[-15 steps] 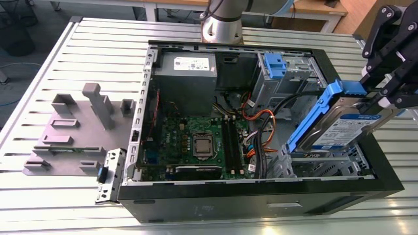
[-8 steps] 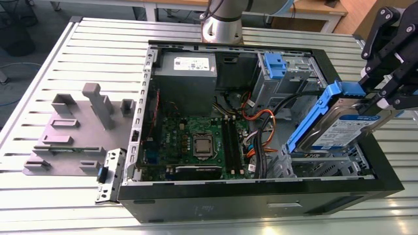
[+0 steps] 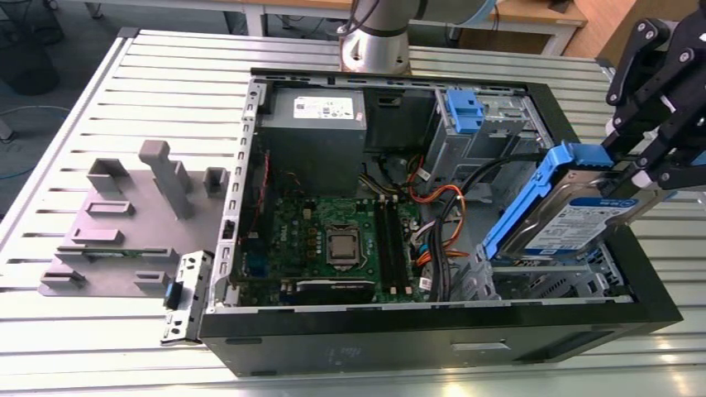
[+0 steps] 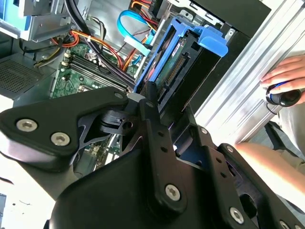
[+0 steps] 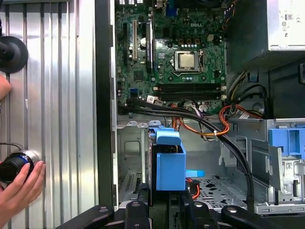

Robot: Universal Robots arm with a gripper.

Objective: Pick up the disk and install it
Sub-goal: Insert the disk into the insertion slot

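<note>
The disk point(image 3: 571, 222), silver metal with a blue-and-white label and a blue plastic bracket, hangs tilted on edge over the open computer case point(image 3: 441, 329), at the exterior view's right. My gripper point(image 3: 637, 175) is shut on its upper end. In the second wrist view the black fingers point(image 4: 151, 107) clamp the disk point(image 4: 177, 64), whose connector edge faces up towards my gripper. In the first wrist view the blue bracket of the disk point(image 5: 169, 164) sits above the empty metal drive bay point(image 5: 217, 187), just beyond my gripper point(image 5: 167, 210).
Inside the case lie the motherboard point(image 3: 331, 240), a grey power supply box point(image 3: 314, 124), orange and black cables point(image 3: 441, 207) and another blue-latched bay point(image 3: 461, 112). A grey fixture point(image 3: 121, 223) stands on the slatted table at the exterior view's left. A person's hand point(image 5: 19, 187) rests beside the case.
</note>
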